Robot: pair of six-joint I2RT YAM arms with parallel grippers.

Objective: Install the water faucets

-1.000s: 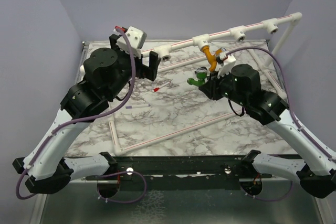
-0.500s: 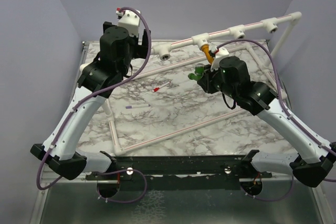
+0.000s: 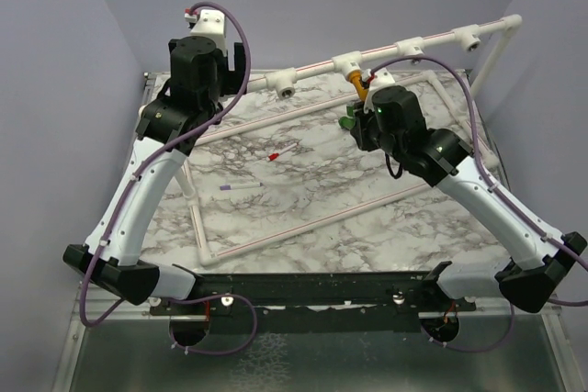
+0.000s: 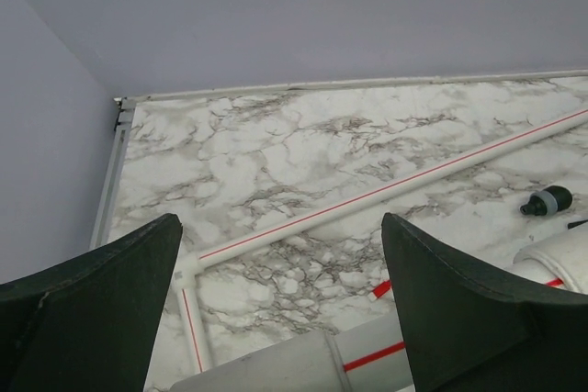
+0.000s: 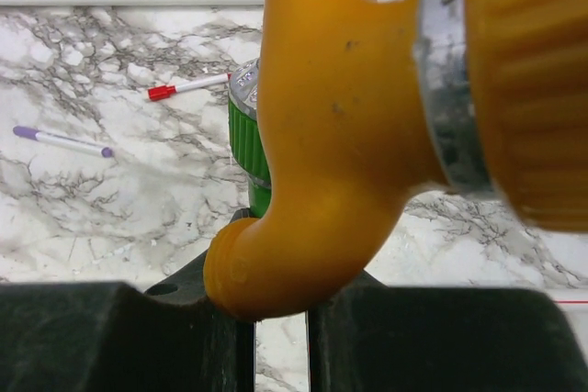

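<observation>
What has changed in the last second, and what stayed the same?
The left tool, open and empty, moved away from the pipe frame toward the far left. The right tool carried the green faucet farther back, close to the orange faucet. The red pen and the purple pen stayed in place.

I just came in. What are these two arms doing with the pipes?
The right gripper has its jaws shut on the green faucet, beside the orange faucet, which already hangs from a socket on the pipe frame. The left gripper hovers over the frame's left part, jaws open, holding nothing. The green faucet is not yet installed.
</observation>
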